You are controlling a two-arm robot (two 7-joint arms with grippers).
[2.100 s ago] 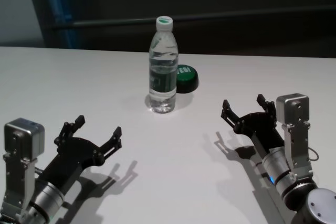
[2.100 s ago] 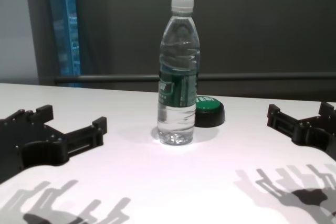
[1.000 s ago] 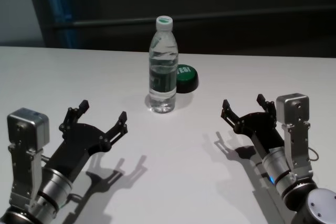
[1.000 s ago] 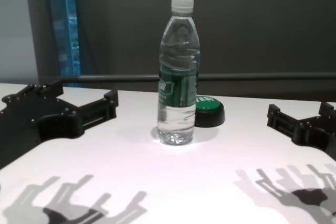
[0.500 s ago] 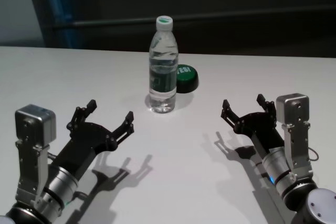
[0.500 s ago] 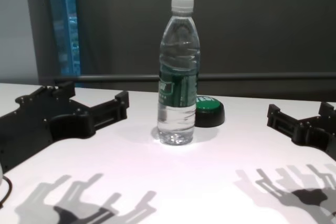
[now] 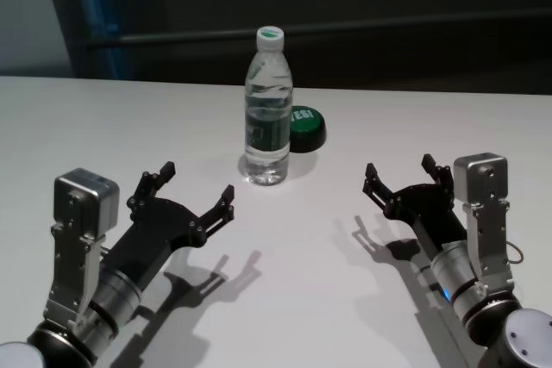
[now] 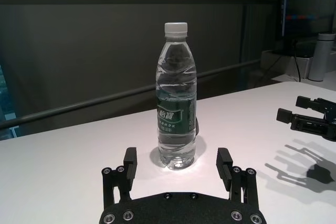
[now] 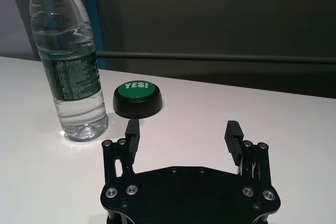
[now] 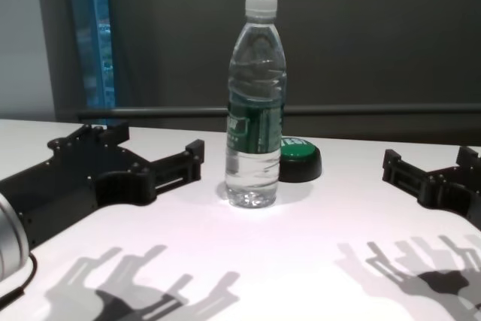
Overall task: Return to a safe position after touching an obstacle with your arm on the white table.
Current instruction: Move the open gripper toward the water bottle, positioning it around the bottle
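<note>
Standing: obstacle upright on white table, green button just behind it.
Left gripper: fingers spread, raised off table, aimed at obstacle, apart from it.
Right gripper: fingers spread, low, well right of obstacle.

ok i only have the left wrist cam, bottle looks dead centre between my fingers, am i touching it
Observer: No. In the head view the left gripper is open and stops short of the water bottle, with bare white table between them.
Operator: anything behind the bottle i cant see
Observer: Yes, a green-topped button sits just behind it, toward the robot's right. The right wrist view shows "YES!" on its top.
Operator: and the right arm
Observer: The right gripper is open too, nearer the robot and off to the bottle's right, not touching it.
</note>
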